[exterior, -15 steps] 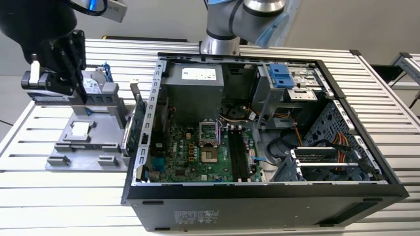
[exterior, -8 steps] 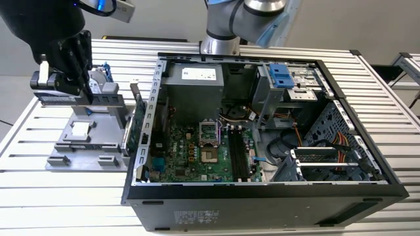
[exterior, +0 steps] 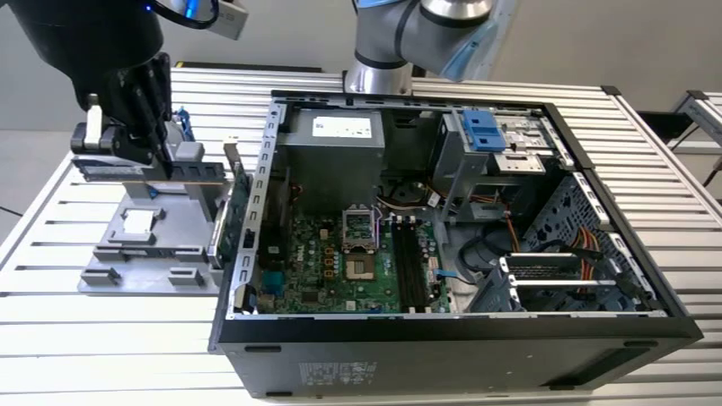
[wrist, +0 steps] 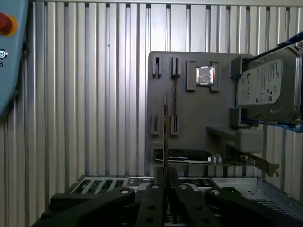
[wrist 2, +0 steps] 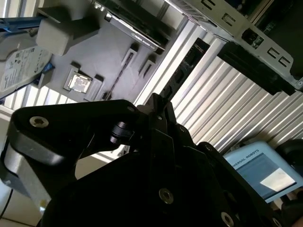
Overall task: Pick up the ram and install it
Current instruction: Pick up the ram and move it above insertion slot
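Observation:
The ram [exterior: 186, 175] is a long thin stick with a tan edge, held level over the grey parts holder [exterior: 147, 249] at the exterior view's left. My gripper [exterior: 158, 167] is shut on it from above. In the first wrist view the ram [wrist: 165, 127] shows edge-on, rising from between the fingers [wrist: 154, 194], over the holder [wrist: 189, 123]. In the second wrist view the ram [wrist 2: 187, 66] sticks out dark past the gripper [wrist 2: 158, 101]. The open computer case [exterior: 259, 169] lies to the exterior view's right, with dark memory slots [exterior: 407, 266] on its green motherboard [exterior: 327, 271].
The holder also carries a processor chip [wrist: 204, 75], a silver hard drive [wrist: 267, 90], a thin stick [wrist: 175, 90] standing in its slots and a card [wrist: 189, 156] at its edge. The case wall stands between holder and motherboard. The arm's base [exterior: 378, 76] stands behind the case.

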`<state>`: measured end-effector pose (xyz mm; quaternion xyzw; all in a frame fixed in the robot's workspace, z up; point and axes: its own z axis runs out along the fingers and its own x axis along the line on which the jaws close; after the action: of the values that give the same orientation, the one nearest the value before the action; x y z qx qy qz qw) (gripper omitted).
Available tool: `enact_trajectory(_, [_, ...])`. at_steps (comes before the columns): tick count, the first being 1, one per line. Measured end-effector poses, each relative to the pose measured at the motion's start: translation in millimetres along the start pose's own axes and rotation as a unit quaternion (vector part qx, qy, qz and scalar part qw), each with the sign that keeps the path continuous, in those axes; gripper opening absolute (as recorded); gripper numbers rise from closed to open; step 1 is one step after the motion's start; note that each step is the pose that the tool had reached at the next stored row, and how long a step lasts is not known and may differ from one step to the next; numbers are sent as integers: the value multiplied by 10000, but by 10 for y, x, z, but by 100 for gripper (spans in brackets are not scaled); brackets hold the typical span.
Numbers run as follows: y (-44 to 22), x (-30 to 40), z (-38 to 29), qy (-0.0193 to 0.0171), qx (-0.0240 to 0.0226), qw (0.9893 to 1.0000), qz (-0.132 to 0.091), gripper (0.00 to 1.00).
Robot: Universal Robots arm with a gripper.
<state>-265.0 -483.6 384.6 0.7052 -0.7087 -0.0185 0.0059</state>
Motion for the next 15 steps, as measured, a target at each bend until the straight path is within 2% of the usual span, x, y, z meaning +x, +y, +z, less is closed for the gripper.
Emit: enact_trajectory(15, [-219,-1,-7,0,0,10000,0,0])
